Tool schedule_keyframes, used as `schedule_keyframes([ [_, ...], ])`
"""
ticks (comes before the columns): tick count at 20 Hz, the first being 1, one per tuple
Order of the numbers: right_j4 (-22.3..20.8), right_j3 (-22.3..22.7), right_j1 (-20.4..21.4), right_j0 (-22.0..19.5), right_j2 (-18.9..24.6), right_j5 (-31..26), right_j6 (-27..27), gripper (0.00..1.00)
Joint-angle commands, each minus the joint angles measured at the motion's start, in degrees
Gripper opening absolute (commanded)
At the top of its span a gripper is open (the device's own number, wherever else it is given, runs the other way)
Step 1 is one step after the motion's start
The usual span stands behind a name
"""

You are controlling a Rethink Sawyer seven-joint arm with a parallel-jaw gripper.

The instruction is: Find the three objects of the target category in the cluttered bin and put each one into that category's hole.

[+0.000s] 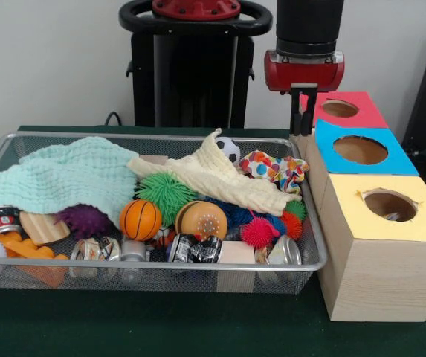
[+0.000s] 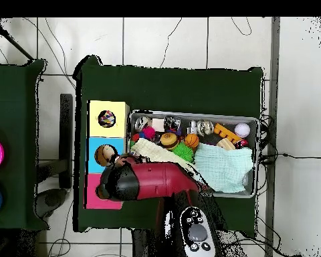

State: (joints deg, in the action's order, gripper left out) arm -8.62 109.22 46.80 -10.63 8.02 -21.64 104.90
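Yellow-topped box (image 1: 387,245) stands nearest, at the bin's (image 1: 160,269) end. Gripper (image 1: 304,111) hangs over the bin's far corner beside the red hole (image 1: 339,108), fingers close together, apparently empty. Search step; the target category is undeterminable. Next: descend into the clutter.

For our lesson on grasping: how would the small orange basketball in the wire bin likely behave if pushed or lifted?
The basketball is round, so it would probably roll when nudged. Neighbours crowd it in the wire bin, which may limit that. It looks small, likely light.
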Motion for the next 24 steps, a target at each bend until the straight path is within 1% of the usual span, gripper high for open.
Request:
schedule_keyframes([
  [1,-5.2,1.8,-1.1,-0.5,7.0,3.2,-1.4,0.00],
  [2,-6.3,1.2,-1.4,-0.6,7.1,3.6,-0.9,1.00],
  [4,-6.8,0.4,-1.4,-0.1,5.9,4.5,-0.4,1.00],
  [5,-6.6,0.1,-1.5,-1.3,6.6,3.7,-0.8,1.00],
  [7,-6.0,-0.1,-1.7,-4.8,9.3,1.6,-3.2,1.00],
  [10,-6.1,0.2,-2.0,-9.6,11.9,0.9,-5.3,1.00],
  [11,-6.5,-0.3,-1.8,-10.2,11.8,-0.2,-5.9,1.00],
  [15,-7.0,-0.1,-1.0,-14.5,13.8,-3.6,-8.5,1.00],
  [20,-7.8,1.1,-0.6,-20.5,17.9,-5.3,-11.5,1.00],
  [22,-8.8,1.3,-1.1,-20.6,18.0,-4.8,-10.4,1.00],
  [24,-9.7,1.1,-2.1,-19.2,17.5,-3.1,-7.7,1.00],
])
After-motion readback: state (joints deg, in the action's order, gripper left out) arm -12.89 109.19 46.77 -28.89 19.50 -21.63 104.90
